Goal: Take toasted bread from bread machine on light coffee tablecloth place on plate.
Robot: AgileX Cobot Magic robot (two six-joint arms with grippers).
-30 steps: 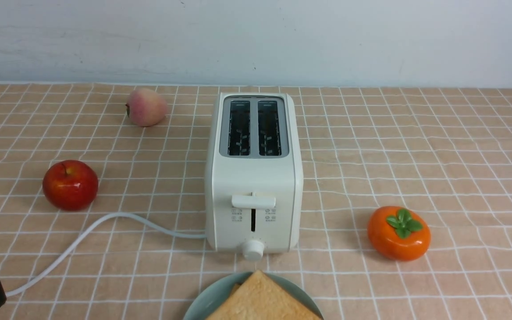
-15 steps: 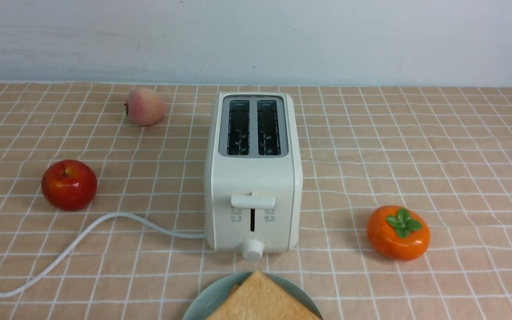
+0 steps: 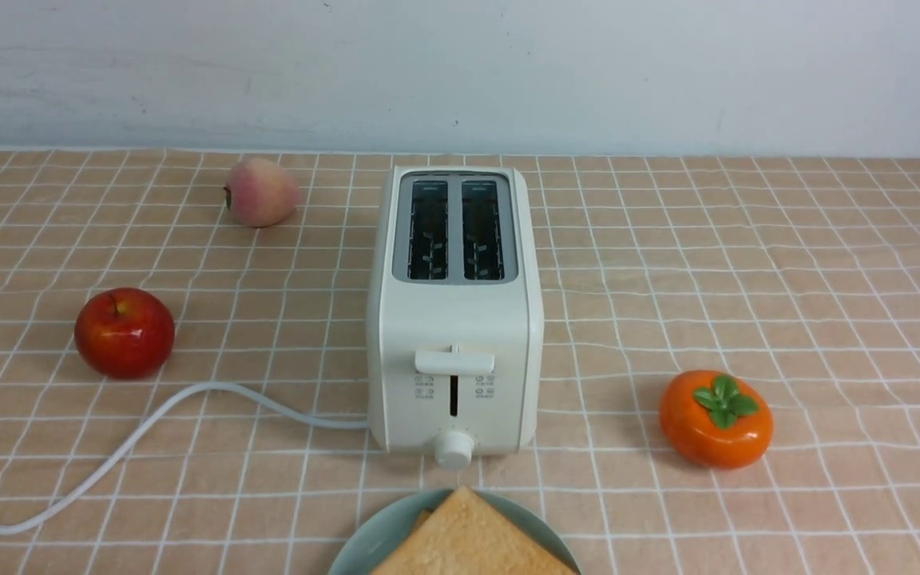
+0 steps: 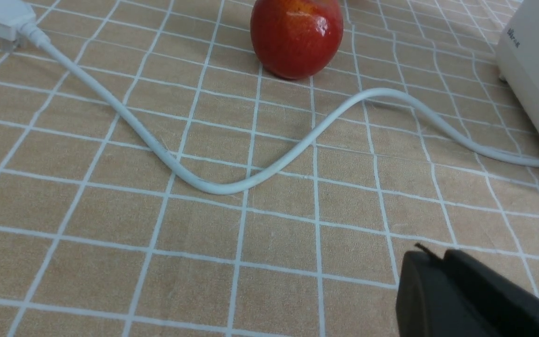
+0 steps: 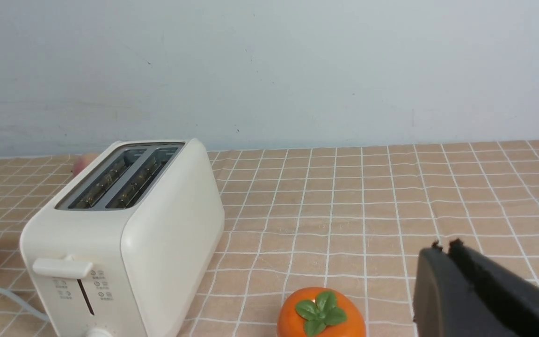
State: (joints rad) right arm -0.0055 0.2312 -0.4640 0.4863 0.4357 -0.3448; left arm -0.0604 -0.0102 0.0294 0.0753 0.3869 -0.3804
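Square golden-brown toast slices overlap on round pale-green plate, before boxy white two-slot toaster. Left hand and right hand: fingertips together, nothing held.

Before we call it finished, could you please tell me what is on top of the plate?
Toasted bread lies on the plate, with another browned edge beneath. The rest underneath is covered.
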